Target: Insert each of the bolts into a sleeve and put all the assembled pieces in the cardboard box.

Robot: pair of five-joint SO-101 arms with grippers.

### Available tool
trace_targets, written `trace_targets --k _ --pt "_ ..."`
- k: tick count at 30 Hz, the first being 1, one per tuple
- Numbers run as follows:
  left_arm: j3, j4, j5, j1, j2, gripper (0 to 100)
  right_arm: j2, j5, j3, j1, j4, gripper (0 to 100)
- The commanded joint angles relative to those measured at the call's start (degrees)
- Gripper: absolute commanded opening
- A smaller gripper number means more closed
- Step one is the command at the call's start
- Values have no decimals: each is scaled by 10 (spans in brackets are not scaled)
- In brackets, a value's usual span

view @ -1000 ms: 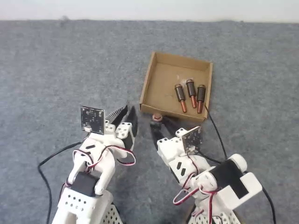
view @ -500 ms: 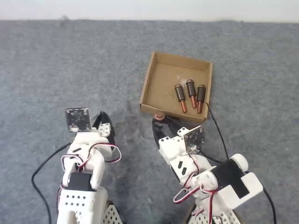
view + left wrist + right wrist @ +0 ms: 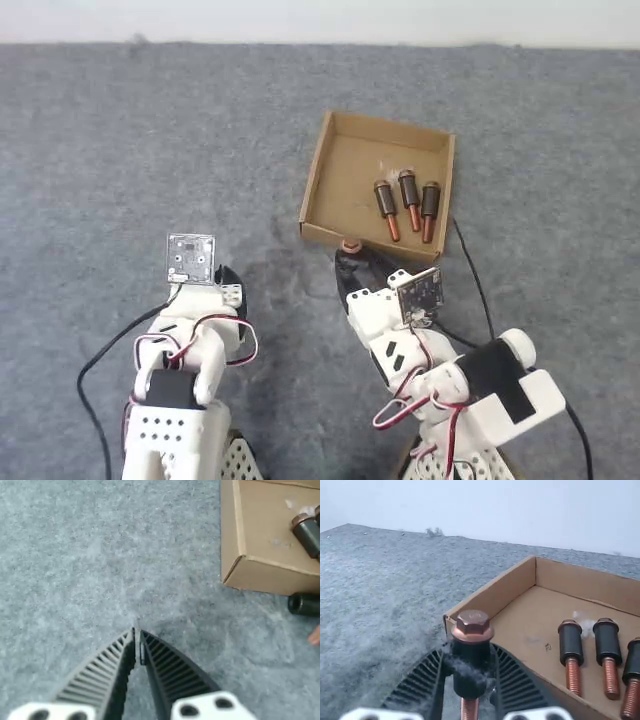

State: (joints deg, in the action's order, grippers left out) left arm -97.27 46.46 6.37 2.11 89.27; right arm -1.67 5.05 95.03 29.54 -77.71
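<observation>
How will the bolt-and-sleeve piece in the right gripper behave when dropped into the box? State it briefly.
The piece is round, so it may roll a little on the cardboard box floor but will probably soon come to rest. Held head-up in the right gripper, the bolt's wide head likely keeps it seated; tilted head-down, it may slide out.

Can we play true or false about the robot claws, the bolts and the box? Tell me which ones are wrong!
1. Three pieces lie in the box. True.
2. The right claw is empty. False: it grips a bolt that sits in a sleeve.
3. The left claw is shut with nothing in it. True.
4. The gripped bolt lies flat on the floor. False: it stands upright in the claw, head up, beside the box's near wall.
</observation>
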Motion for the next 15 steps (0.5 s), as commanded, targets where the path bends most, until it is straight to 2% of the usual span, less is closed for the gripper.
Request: trace_targets --k 1,5,11,15 --pt "3 3 -4 6 2 14 51 -10 -7 -21 0 6" --pt "3 3 -4 7 2 14 99 -8 9 -36 18 6" --pt "3 3 -4 7 2 14 187 21 6 -82 125 6" --pt "3 3 -4 7 2 14 270 26 5 -95 233 6"
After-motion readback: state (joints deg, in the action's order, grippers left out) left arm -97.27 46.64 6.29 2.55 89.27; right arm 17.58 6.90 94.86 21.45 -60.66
